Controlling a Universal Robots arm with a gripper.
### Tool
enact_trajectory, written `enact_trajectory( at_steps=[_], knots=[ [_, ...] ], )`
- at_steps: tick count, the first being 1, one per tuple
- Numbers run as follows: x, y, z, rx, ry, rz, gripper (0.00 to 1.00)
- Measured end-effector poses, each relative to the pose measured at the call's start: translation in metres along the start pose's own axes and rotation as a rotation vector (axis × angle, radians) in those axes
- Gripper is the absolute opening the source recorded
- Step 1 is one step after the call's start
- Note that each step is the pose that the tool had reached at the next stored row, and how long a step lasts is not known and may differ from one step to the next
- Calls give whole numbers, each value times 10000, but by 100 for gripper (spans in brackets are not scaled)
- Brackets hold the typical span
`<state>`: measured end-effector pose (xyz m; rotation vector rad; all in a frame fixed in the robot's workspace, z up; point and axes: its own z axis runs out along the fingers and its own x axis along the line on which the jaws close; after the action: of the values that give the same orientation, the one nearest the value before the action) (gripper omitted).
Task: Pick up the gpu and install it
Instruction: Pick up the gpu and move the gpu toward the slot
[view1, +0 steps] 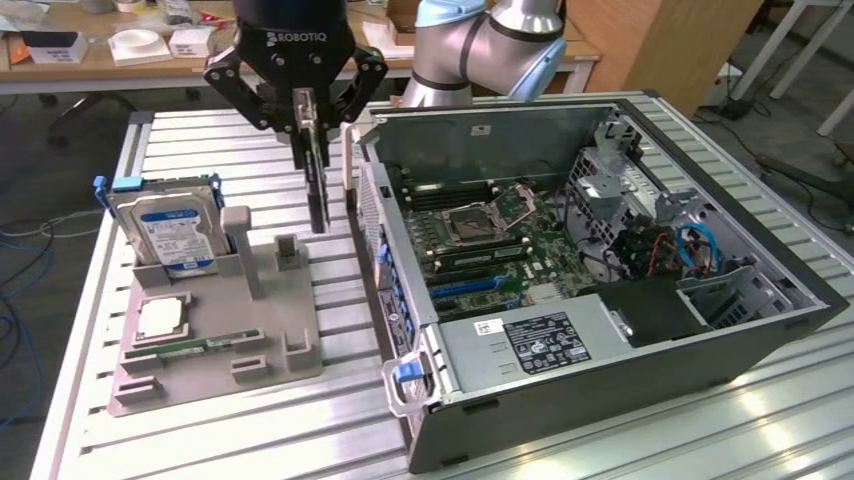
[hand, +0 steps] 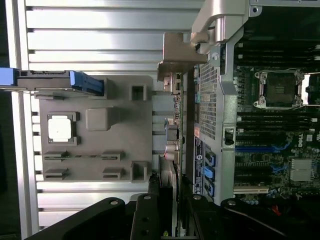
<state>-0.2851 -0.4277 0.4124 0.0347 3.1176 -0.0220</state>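
Gpu (view1: 318, 190) hangs upright in the gripper (view1: 310, 130), and in the exterior view we see it nearly edge-on as a thin dark strip below the fingers. The jaws stand partly closed, pinching the card's upper part from both flat sides. It sits outside the open computer case (view1: 601, 390), just beside the case wall that faces the grey holder tray (view1: 274, 335), over the strip between tray and case. We cannot tell whether its lower end touches anything beneath it.

From the wrist view we look down along the gpu (hand: 172, 135): its silver end bracket (hand: 176, 57) is at the far end from the gripper (hand: 169, 192), and the board's edge runs between the tray and the case wall.

On the tray, a blue-labelled hard drive (view1: 171, 235) stands in its slot at the exterior view's left, with a square processor chip (view1: 160, 318) and a narrow green memory stick (view1: 194, 348) lying nearer the camera. Inside the case we see the green motherboard (view1: 494, 250) and a labelled power supply (view1: 534, 340). Everything rests on a slatted aluminium table (view1: 174, 440).
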Motion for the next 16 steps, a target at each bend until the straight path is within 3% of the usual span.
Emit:
enact_trajectory(
  at_steps=[16],
  knots=[
    [-268,6,-2,0,0,0,26]
  ],
)
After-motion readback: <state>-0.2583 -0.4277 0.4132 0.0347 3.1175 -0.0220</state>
